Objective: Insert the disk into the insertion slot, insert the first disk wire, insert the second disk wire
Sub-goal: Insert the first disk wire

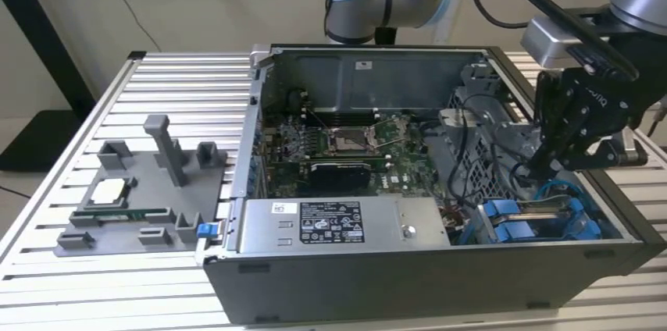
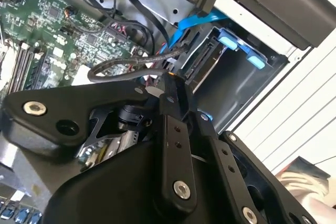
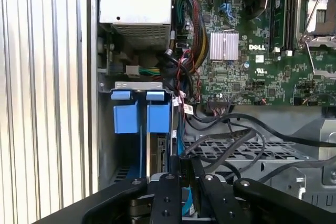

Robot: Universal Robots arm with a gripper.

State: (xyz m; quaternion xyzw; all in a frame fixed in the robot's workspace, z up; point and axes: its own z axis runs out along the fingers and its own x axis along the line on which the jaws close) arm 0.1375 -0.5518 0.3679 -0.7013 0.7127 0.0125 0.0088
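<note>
The disk (image 3: 156,153) stands edge-on in the insertion slot (image 2: 236,87) at the case's corner, at the exterior view's right. Its blue carrier tabs (image 3: 126,116) stick out of the bay, and they are seen too as the blue carrier (image 1: 498,210). My gripper (image 1: 544,167) reaches down into that bay. Its fingers (image 2: 173,124) stand close together at the disk's end, shut on the black connector of a disk wire (image 2: 131,64). In the first wrist view my gripper (image 3: 186,169) holds this connector beside the disk's edge. A blue wire (image 2: 194,22) runs past the bay.
The open computer case (image 1: 417,284) lies on a slatted table (image 1: 62,284). A grey labelled power-supply box (image 1: 333,226) sits beside the bay, next to the motherboard (image 1: 344,144). Loose black cables (image 3: 236,135) cross the drive cage. A grey fixture with parts (image 1: 146,190) stands at the exterior view's left.
</note>
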